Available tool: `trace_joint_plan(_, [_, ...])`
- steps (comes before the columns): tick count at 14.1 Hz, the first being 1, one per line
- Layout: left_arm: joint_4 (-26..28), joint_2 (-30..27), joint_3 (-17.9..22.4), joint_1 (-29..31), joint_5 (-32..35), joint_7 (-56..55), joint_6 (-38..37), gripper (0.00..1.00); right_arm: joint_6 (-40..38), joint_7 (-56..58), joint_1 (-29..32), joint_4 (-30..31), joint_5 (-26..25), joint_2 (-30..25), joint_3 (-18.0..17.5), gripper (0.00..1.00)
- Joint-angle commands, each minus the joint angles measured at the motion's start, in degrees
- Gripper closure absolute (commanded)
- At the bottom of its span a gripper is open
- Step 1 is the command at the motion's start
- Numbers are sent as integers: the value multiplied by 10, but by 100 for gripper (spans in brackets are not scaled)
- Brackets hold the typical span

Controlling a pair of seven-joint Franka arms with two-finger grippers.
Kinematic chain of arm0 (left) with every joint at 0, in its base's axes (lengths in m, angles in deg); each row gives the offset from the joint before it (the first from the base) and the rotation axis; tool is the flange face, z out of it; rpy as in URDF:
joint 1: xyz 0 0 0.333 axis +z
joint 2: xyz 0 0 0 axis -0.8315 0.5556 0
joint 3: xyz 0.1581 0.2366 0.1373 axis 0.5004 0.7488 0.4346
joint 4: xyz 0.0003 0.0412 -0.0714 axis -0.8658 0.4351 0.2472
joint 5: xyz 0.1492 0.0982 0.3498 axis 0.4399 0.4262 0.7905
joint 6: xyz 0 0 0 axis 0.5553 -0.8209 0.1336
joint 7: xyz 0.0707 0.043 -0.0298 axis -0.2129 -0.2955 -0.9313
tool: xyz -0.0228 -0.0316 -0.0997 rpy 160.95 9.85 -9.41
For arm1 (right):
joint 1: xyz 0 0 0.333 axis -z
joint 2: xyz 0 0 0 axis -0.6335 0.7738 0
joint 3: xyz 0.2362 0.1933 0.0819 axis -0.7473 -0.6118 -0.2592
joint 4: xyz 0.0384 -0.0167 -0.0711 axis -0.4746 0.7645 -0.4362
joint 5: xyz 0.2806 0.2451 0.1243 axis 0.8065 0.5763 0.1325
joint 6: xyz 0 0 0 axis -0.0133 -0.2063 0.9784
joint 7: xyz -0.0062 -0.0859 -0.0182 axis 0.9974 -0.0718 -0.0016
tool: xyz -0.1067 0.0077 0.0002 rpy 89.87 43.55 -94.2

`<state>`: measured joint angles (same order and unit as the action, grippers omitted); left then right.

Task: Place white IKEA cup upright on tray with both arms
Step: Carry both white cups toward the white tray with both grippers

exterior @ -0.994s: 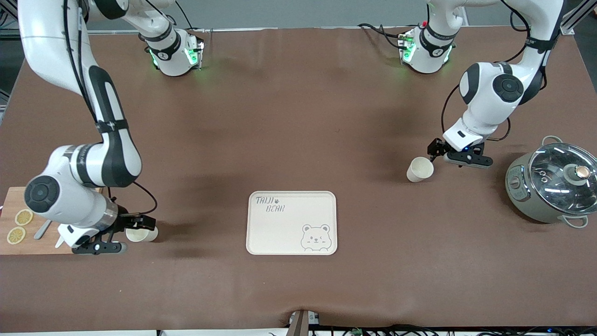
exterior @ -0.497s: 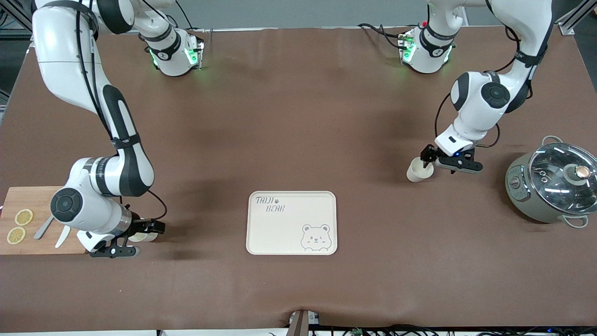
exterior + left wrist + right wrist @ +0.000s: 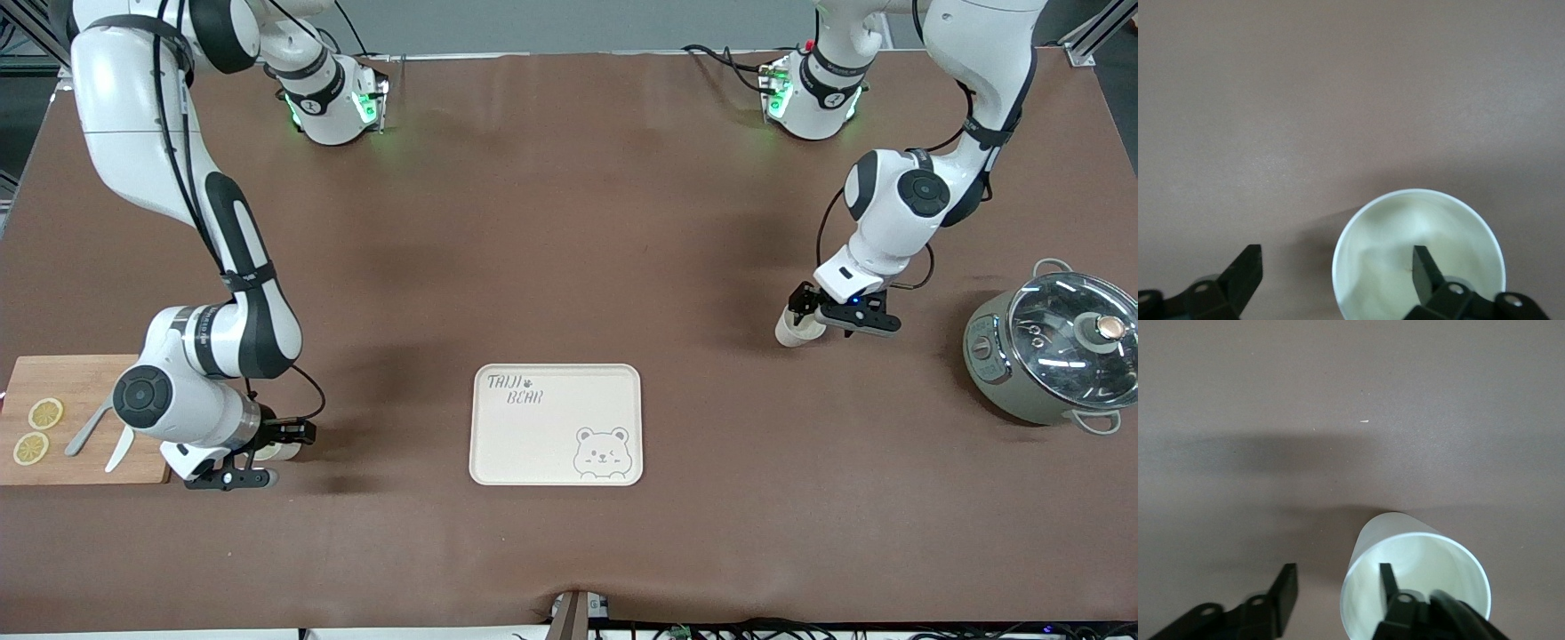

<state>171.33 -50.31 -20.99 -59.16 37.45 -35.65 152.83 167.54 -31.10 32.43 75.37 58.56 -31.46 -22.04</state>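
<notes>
Two white cups stand upright on the brown table. One cup [image 3: 789, 332] is near the left arm's end, and my left gripper [image 3: 803, 307] is right over it. In the left wrist view the left gripper [image 3: 1335, 267] is open, with one finger inside the cup [image 3: 1405, 247] and one outside its wall. The other cup [image 3: 286, 452] is beside the cutting board, under my right gripper [image 3: 289, 436]. In the right wrist view the right gripper [image 3: 1336, 587] is open and straddles the rim of that cup [image 3: 1431, 567] the same way. The cream tray [image 3: 551, 436] lies bare between them.
A wooden cutting board [image 3: 84, 382] with lemon slices [image 3: 44, 413] and utensils lies at the right arm's end. A grey pot with a glass lid [image 3: 1053, 347] stands at the left arm's end.
Both grippers have moved over their cups and come down, so each now has one finger inside the rim. The cups and the tray have stayed in place.
</notes>
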Motion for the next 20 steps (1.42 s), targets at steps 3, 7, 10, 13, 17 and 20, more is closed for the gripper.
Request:
trace_joint_plan(3, [-3,0,-7,0,-1,-19,8,100,-4,19,-2,-17,0,7,1,100])
trace_joint_plan(7, [-9,0,-7,0,-1,-21,8,100,-9,25,-10,-38,3,5,0,100])
trace_joint_plan(10, [-23,-2,-7,1,-1,-25,6,100,-14,17,-30,-50,7,2,0,100])
trace_joint_plan(13, [-43,-5,-10,-10,-1,-59,1,100,-43,-51,-62,-82,5,3,0,100])
trace_joint_plan(17, [-142,9,-11,-71,-2,-167,-101,100,-60,-146,-109,-116,6,8,0,100])
trace_joint_plan(20, [-313,57,-10,-122,2,-259,-290,100,-66,-219,-149,-145,5,20,0,100])
